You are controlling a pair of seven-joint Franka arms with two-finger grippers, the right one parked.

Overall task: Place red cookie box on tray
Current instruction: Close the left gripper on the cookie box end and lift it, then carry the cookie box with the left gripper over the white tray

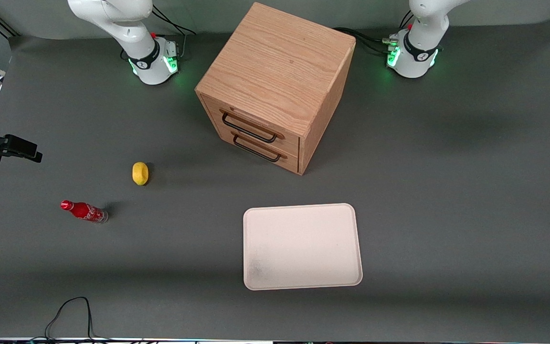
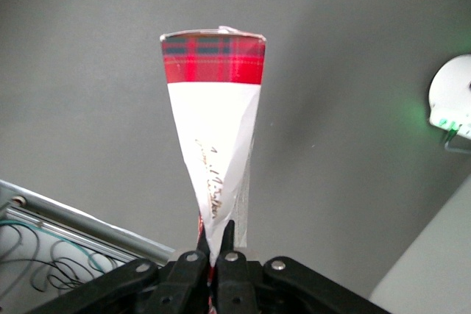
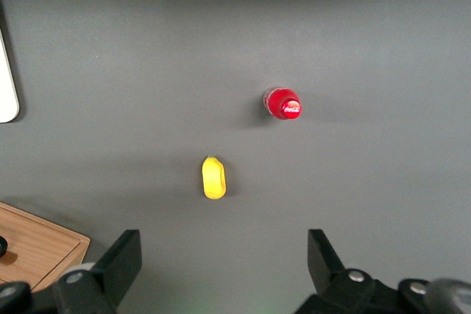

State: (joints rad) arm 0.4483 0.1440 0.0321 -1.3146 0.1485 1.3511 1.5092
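Left wrist view: gripper (image 2: 215, 244) up off the grey table (image 2: 353, 108), its fingers (image 2: 229, 234) clamped on one end of the red cookie box (image 2: 213, 145). The box hangs straight down from them, white section nearest the fingers, red tartan end lowest. Neither left gripper nor box shows in the front view. Tray (image 1: 302, 246) lies flat on the table, nearer the front camera than the wooden drawer cabinet (image 1: 275, 86). Lemon (image 1: 140, 173) and small red soda bottle (image 1: 84, 211) sit toward the parked arm's end.
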